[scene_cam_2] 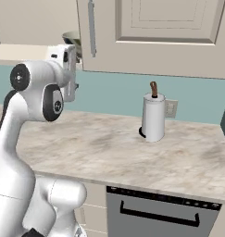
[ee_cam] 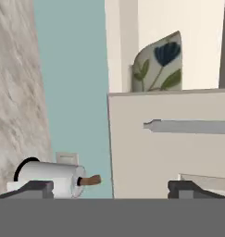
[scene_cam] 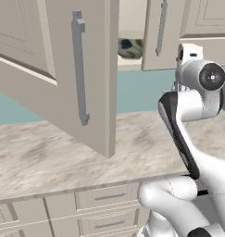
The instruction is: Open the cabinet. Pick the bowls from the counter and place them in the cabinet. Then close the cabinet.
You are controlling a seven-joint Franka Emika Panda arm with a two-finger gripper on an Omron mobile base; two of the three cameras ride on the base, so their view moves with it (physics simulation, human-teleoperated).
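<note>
The gripper stands spread wide with nothing between its two dark fingertips. In the hand view, which is rolled onto its side, one tip sits over the paper towel roll and the other over the face of a cabinet door. No brand, label or writing can be read on anything.

The arm rises from the base, folds back at a dark elbow, and ends with the hand raised just below the cabinet, close to the gap between its doors. In the left base view the white wrist is under the lower edge of the right-hand door, above the back part of the counter.

The cabinet's left door is swung far out over the counter, its long grey handle facing the camera. In the opening, one bowl, greyish-white with dark blue flowers and green leaves, sits on the shelf near its front edge; the hand view shows the same bowl just past the door edge. In the right base view a bowl rim peeks out beside the door, just above the hand.

The paper towel roll stands upright near the back edge of the counter, just in front of a wall outlet, well to the right of the arm. Drawers lie below the counter's front edge.
</note>
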